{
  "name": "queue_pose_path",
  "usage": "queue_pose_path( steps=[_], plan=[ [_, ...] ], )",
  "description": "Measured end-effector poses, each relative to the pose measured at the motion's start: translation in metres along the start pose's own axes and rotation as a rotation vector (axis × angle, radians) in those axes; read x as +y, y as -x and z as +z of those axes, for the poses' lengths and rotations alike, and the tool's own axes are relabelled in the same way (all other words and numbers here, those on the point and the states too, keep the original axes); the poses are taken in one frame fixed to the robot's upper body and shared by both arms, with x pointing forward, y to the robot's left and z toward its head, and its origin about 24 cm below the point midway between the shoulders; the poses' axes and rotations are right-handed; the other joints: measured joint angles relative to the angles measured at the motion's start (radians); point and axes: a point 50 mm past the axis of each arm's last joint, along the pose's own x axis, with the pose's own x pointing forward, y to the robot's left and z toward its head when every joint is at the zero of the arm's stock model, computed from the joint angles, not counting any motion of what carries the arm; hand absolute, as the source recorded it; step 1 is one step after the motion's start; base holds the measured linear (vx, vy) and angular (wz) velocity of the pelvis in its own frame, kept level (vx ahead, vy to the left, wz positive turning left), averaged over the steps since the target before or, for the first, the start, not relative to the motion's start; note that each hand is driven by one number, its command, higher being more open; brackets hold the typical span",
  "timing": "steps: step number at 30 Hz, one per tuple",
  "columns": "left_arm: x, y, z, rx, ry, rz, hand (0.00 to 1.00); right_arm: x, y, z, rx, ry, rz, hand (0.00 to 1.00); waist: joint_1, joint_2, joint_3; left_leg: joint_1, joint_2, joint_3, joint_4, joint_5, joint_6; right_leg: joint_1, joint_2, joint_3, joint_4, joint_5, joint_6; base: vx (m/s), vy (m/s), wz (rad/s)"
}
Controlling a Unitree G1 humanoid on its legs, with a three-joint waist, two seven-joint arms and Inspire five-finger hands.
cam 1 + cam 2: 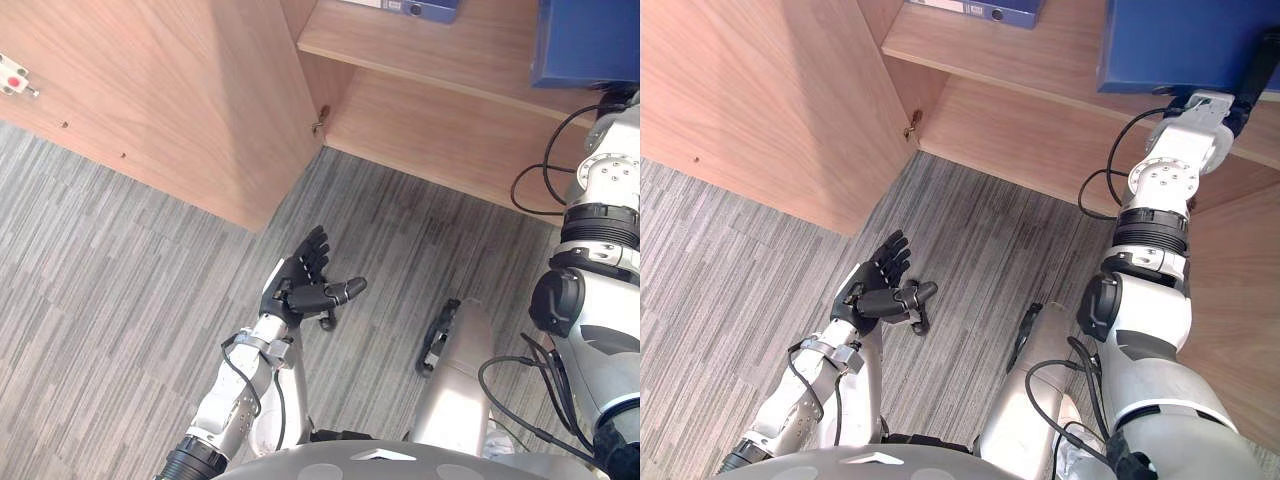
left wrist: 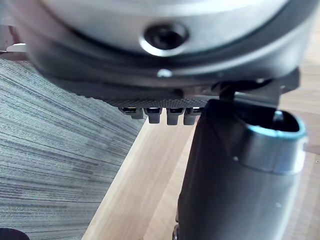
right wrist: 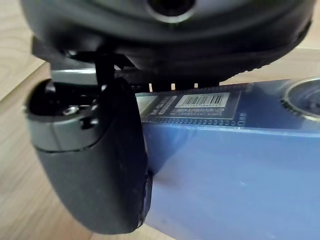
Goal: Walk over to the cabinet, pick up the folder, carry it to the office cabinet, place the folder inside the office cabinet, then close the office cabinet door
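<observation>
The main risk is the folder (image 1: pixel 1180 45) tipping off the shelf (image 1: pixel 970 50). In the eye views it seems to sit behind the shelf's front edge at the upper right of the cabinet, but a release here could let it slide or pivot down onto the board below (image 1: pixel 1020 140). A folder left jutting out would probably also block the door (image 1: pixel 150 100) from closing. The grip looks narrow, which adds to the risk, as the weight could twist the folder in the hand while it is pushed deeper.

The right hand (image 3: pixel 90 165) grips the folder. In the right wrist view its thumb presses flat on the blue face near the labelled edge, and the fingers on the far side are hidden. The folder extends away from the palm, along the shelf. Another folder (image 1: pixel 980 8) lies further back, to the left.

The left hand (image 1: pixel 300 280) hangs open and empty over the carpet (image 1: pixel 100 250), near the open door's lower edge.
</observation>
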Motion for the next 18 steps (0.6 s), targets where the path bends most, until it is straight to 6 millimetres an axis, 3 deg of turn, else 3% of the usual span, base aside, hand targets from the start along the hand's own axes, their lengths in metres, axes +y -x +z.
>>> queue_pose_path(
  steps=[8, 18],
  plan=[
    [0.0003, 0.0000, 0.0002, -0.001, 0.016, 0.000, 1.00, 0.0037, 0.0001, -0.0108, 0.041, 0.038, -0.003, 0.00, 0.000, 0.013, 0.002, -0.016, 0.003, -0.001, 0.023, -0.008, 0.003, -0.018, -0.001, 0.008, 0.020, -0.004, 0.002, -0.02, 0.033, -0.01],
    [0.0001, -0.0004, 0.0005, -0.002, 0.016, -0.002, 1.00, 0.0038, -0.0038, -0.0043, 0.025, 0.066, -0.008, 0.00, -0.003, 0.014, 0.002, -0.025, 0.006, -0.002, 0.031, -0.008, 0.004, -0.030, 0.000, 0.011, 0.029, -0.006, 0.002, -0.01, 0.005, 0.00]
  ],
)
